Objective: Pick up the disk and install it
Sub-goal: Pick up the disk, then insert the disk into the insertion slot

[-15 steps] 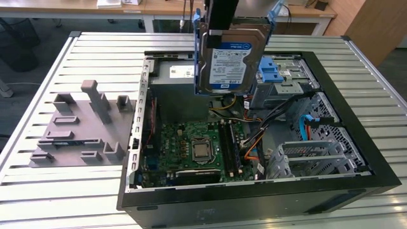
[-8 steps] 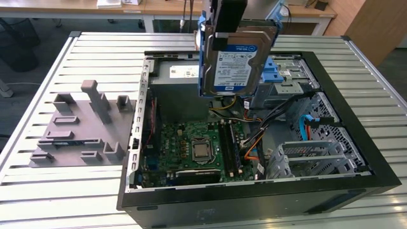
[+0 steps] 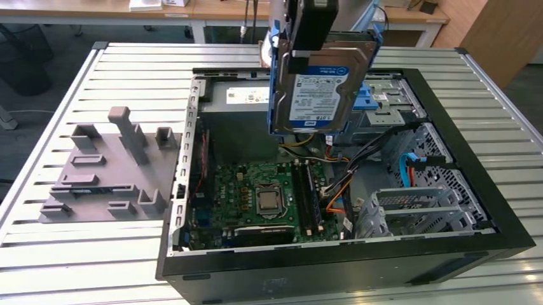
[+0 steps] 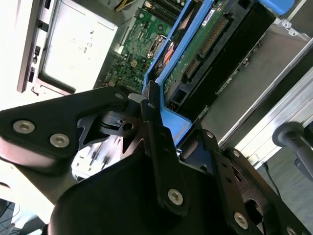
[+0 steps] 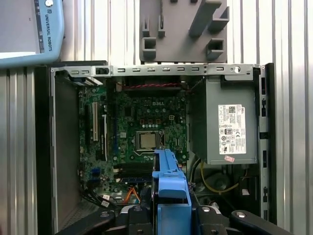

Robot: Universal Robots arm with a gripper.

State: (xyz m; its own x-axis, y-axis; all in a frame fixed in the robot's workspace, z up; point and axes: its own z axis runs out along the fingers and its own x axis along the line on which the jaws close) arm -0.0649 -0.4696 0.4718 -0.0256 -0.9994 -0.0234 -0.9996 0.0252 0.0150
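Note:
The disk (image 3: pixel 321 92) hangs upright above the back of the open computer case (image 3: pixel 475 190), its blue-and-white label facing the exterior view and blue side rails along its edges. My gripper (image 3: pixel 299 58) comes down from above and is shut on the disk's upper end. In the second wrist view the black fingers (image 4: pixel 155 147) clamp the blue rail (image 4: pixel 172 122), and the disk's green circuit board (image 4: pixel 198 41) runs away from them. The first wrist view shows the blue rail (image 5: pixel 169 178) edge-on over the motherboard (image 5: pixel 142 132).
Inside the case lie the grey power supply (image 5: pixel 227 127), the motherboard (image 3: pixel 263 197), loose cables and a metal drive cage (image 3: pixel 424 210). A blue latch (image 3: pixel 365 98) sits behind the disk. A grey moulded fixture (image 3: pixel 110 171) rests on the slatted table (image 3: pixel 60 254) at the exterior view's left.

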